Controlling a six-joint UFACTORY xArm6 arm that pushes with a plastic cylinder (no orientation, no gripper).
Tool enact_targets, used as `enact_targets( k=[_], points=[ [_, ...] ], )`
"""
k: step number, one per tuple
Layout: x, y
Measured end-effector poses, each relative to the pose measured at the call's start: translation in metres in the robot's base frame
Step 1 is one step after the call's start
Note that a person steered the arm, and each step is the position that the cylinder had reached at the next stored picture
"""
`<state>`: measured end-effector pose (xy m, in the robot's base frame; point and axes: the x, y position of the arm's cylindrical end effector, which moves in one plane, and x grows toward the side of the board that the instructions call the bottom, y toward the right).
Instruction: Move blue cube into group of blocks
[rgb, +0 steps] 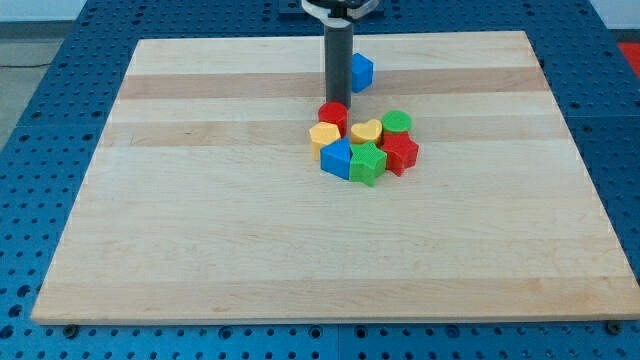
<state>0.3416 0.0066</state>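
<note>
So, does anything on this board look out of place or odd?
Only the blue cube: it sits alone toward the view's top, apart from the cluster around the green star and red cylinder. My tip stands just above the red cylinder, left of the cube. Nothing is damaged or toppled.

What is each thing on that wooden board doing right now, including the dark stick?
my tip: down at the board, just left of the blue cube, above the red cylinder.
blue cube: alone, apart from the group, toward the view's top.
red cylinder: at the group's top edge.
group of blocks: huddled together mid-board.
</note>
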Motion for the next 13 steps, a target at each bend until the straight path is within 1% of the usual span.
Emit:
enact_targets(
  k=[2,3,4,5,6,7,10,12,13],
  points=[
    [0.002,0.0],
    [-0.009,-0.01],
    [-0.03,-0.044],
    [-0.057,-0.054],
    [-0.078,-0.025],
    [-0.08,0.007],
    [-0.077,0.058],
    [-0.069,0.071],
    [-0.054,0.071]
  ],
)
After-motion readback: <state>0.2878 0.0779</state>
